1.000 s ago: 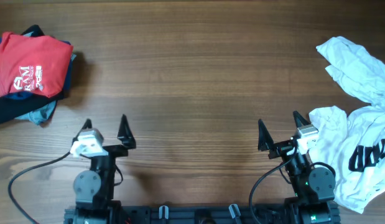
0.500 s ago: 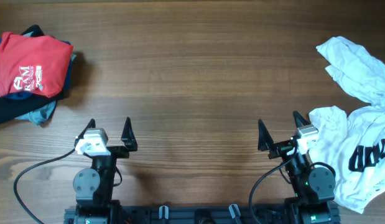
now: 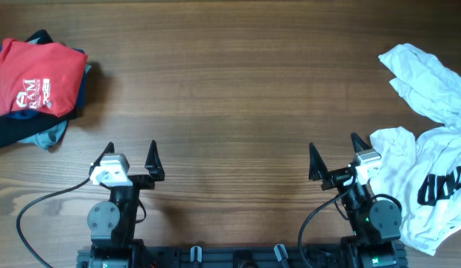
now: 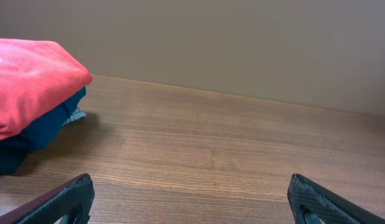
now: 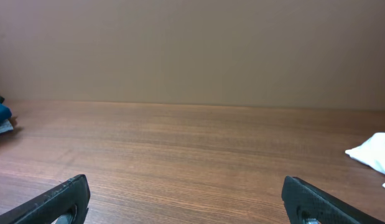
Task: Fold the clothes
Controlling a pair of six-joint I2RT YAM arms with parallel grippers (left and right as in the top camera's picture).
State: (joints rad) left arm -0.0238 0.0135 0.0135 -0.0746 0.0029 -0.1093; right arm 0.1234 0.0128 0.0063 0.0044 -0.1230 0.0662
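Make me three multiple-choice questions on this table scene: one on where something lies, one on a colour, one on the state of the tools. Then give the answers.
1. Where on the brown wooden table does the folded red cotton T-shirt with white lettering lie?
A. In the middle
B. At the left edge, on top of blue and dark clothes
C. At the right edge

2. What colour are the crumpled cotton T-shirts at the right edge?
A. Green
B. White, one with black lettering
C. Yellow

3. How do the left tool and right tool stand?
A. Both shut on cloth
B. Only the left open
C. Both open, holding nothing

Answers:
1 B: the overhead view shows the red shirt topping the left pile.
2 B: the heap is white, with black letters low down.
3 C: both wrist views show spread fingers over bare wood.
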